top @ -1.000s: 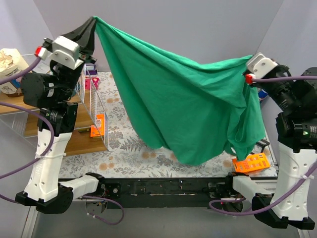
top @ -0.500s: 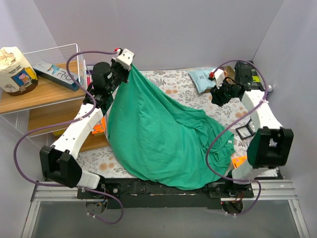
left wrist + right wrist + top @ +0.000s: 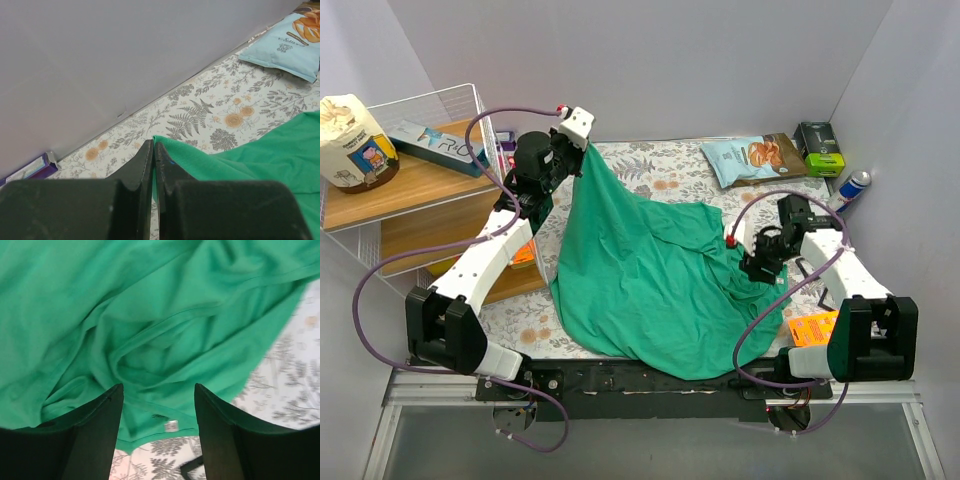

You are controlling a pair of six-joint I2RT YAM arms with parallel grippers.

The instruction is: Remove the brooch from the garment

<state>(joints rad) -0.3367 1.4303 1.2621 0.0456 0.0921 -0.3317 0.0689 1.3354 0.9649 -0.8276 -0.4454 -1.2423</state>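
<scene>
The green garment (image 3: 650, 280) lies crumpled on the floral mat, with one corner lifted at the back left. My left gripper (image 3: 578, 150) is shut on that corner, and in the left wrist view the cloth edge (image 3: 172, 150) is pinched between the closed fingers of that gripper (image 3: 154, 150). My right gripper (image 3: 757, 265) hovers open over the garment's right side, holding nothing. In the right wrist view the open right gripper (image 3: 157, 387) frames folds of the garment (image 3: 150, 315). A tiny dark speck (image 3: 160, 416) beside a white label (image 3: 171, 425) may be the brooch.
At the back right are a pale blue snack bag (image 3: 752, 158), a green box (image 3: 818, 148) and a can (image 3: 850, 185). An orange card (image 3: 815, 328) lies front right. A wire shelf (image 3: 420, 190) on the left carries a tub (image 3: 355, 140).
The right gripper has let go of the garment and opened, then dropped low over its right side. The cloth fell from its stretched, lifted spread onto the mat. The left gripper still holds its corner, lower now.
</scene>
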